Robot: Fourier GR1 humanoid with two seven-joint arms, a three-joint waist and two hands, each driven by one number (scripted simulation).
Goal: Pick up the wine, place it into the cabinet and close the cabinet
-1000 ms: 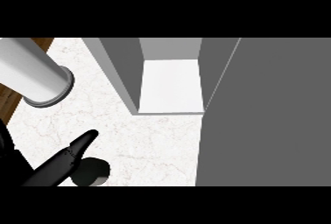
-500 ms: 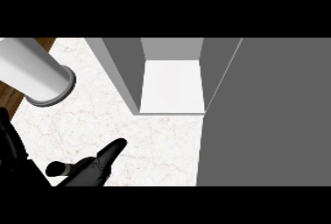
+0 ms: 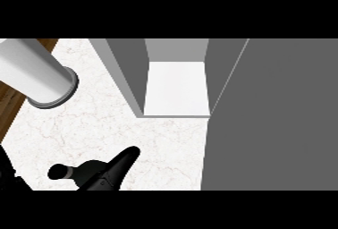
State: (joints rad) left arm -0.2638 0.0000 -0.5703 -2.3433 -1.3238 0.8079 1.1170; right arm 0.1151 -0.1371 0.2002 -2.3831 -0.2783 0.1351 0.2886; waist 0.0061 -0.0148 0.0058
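Robot hand (image 3: 109, 174) lying over the dark wine bottle (image 3: 69, 171) at the lower left of the desk (image 3: 99, 120).

One black finger is stretching straight toward the open cabinet (image 3: 177, 85); whether the hand is gripping the bottle, and which hand it is, I cannot tell. The bottle is sitting low on the marble top, well apart from the cabinet's white shelf. A grey cylinder (image 3: 36, 71) is showing at the upper left.

A glossy black hand (image 3: 105, 174) at the lower left of the frame — tapering, smooth fingers, a rounded stub at its side — no markings visible
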